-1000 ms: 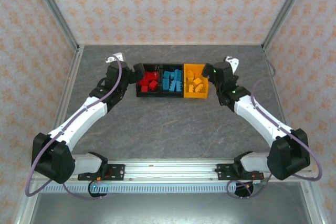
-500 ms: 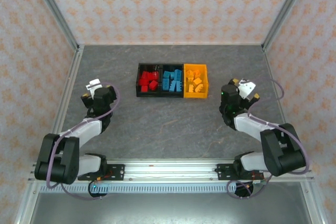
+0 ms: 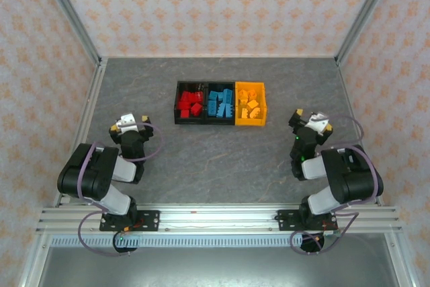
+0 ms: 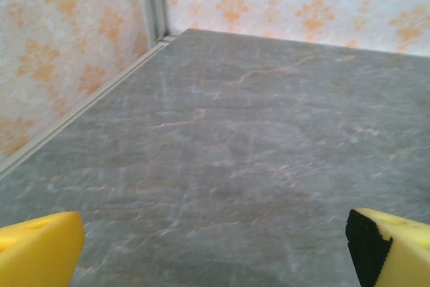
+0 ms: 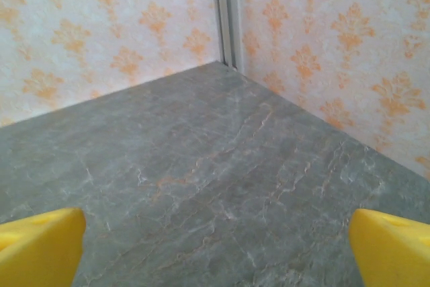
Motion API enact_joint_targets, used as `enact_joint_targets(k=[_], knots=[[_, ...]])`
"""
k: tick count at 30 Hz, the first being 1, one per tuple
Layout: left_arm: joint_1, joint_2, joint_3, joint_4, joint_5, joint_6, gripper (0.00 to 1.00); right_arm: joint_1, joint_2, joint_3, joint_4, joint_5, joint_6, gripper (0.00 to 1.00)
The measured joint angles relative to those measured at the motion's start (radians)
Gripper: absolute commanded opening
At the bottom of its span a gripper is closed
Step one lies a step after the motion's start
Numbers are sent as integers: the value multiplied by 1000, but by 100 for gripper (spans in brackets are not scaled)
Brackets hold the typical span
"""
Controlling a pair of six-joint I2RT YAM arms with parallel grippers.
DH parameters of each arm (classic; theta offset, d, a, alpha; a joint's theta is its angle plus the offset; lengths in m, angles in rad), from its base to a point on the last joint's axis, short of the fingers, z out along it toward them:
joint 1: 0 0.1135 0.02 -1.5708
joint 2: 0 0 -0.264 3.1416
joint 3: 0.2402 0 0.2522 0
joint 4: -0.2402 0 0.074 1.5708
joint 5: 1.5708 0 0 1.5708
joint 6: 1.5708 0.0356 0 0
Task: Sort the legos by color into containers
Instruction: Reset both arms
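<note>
Three colours already sit apart in their bins, so you seem to be at the finish, and your next move likely calls only for a check for stray bricks. Your left gripper (image 3: 130, 124), near left, gapes empty. At the far middle the containers (image 3: 205, 123) hold small studded heaps of red legos (image 3: 190, 104), blue legos (image 3: 220, 103) and orange-yellow legos (image 3: 250, 107), and your right gripper (image 3: 310, 121), near right, gapes empty too.

Robot test cell, laboratory type. Evidence: left arm (image 3: 97, 178) and right arm (image 3: 346, 181) bolted to an aluminium rail (image 3: 215, 218) at a grey table (image 3: 215, 159); 3 wallpapered panels (image 3: 215, 5) on metal posts (image 3: 70, 15) enclose it.
</note>
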Motion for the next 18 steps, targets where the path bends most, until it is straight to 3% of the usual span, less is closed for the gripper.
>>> enact_joint_targets(k=[4, 13, 18], knots=[[2, -3, 15, 39, 25, 8, 99, -32, 18, 5, -8, -123, -9, 100], [2, -3, 14, 79, 32, 14, 99, -16, 16, 7, -6, -205, -23, 100], [2, -3, 14, 86, 32, 14, 99, -68, 15, 45, -46, -295, -21, 100]])
